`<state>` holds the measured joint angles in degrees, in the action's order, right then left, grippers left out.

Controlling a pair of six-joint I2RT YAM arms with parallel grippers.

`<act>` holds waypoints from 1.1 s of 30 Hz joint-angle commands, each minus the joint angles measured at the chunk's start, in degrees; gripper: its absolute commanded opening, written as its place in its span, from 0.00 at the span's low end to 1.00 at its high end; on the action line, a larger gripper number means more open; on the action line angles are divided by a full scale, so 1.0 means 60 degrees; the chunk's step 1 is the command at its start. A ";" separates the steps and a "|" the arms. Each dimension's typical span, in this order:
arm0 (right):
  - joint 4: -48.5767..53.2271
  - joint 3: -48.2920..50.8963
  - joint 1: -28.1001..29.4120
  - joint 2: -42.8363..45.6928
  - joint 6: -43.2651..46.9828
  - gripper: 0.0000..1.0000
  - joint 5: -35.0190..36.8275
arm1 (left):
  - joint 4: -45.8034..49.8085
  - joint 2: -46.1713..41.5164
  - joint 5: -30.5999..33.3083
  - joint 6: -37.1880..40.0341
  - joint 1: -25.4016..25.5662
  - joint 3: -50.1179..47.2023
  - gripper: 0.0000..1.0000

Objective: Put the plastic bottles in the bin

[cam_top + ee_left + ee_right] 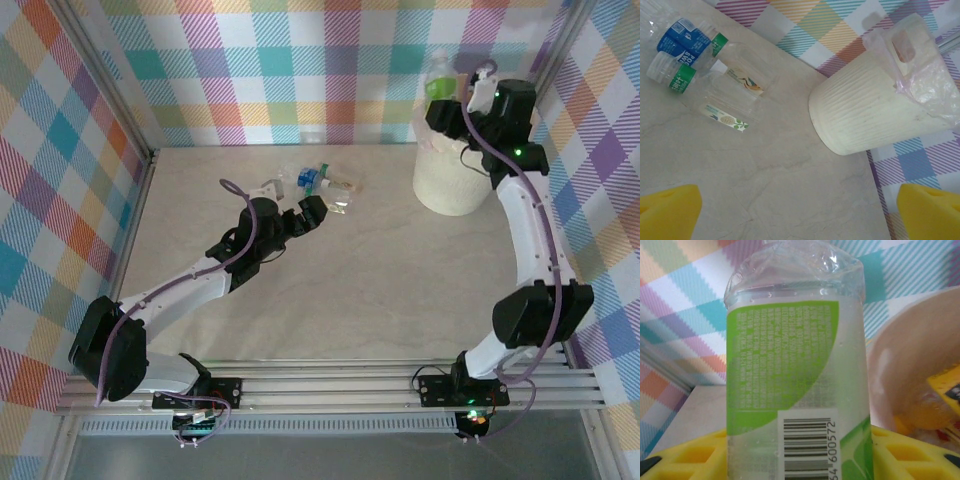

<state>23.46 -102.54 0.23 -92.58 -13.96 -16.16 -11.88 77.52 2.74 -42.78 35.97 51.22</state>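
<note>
The right claw (pixel 795 462) is closed on a clear bottle with a green label (pixel 790 355). Its two yellow fingers (pixel 685 457) press the lower body from both sides, near the barcode. The bottle stands upright in the grip, and its upper part looks crumpled.

The main risk sits here. In the right wrist view the mouth of the bin (pixel 912 360) lies to one side of the bottle and not under it. A release now would probably drop the bottle on the rim, or behind the bin against the chequered wall. The hold is low on the body, so the smooth, soft plastic could also slip or turn between the fingers. The loose liner (pixel 935 95) over the rim might catch the bottle too.

Seen from above, the right claw (pixel 452 108) hangs with the bottle at the far edge of the bin (pixel 445 190), which stands in the far right corner of the counter (pixel 380 290). Something orange (pixel 927 415), probably another bottle, already lies inside.

Farther out, the left claw (pixel 306 214) is wide open and holds nothing; its pads (pixel 667 212) hover over the counter. Just beyond it lies a small group of bottles (pixel 322 182): one with a blue label (pixel 682 37), and two clear ones (pixel 737 80) with green neck bands. They are well apart from the bin.
</note>
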 commanded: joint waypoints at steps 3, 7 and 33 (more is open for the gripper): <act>0.0984 -0.1395 -0.0969 -0.1169 -0.0861 0.49 0.0024 | 0.0422 -0.0308 0.0500 -0.0041 0.0079 -0.0241 1.00; 0.1761 -0.2334 -0.1176 -0.2016 -0.0895 0.51 0.0603 | 0.0481 -0.0471 0.0685 -0.0073 0.0082 -0.0386 1.00; 0.2566 -0.3738 -0.1194 -0.2848 -0.0231 0.96 -0.1169 | 0.0607 0.0049 0.0607 -0.0222 0.0085 -0.0110 1.00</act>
<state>39.90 -126.61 -7.27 -113.69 -16.97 -21.78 -7.64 77.38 6.92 -43.51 35.97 49.21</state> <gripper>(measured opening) 0.955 0.997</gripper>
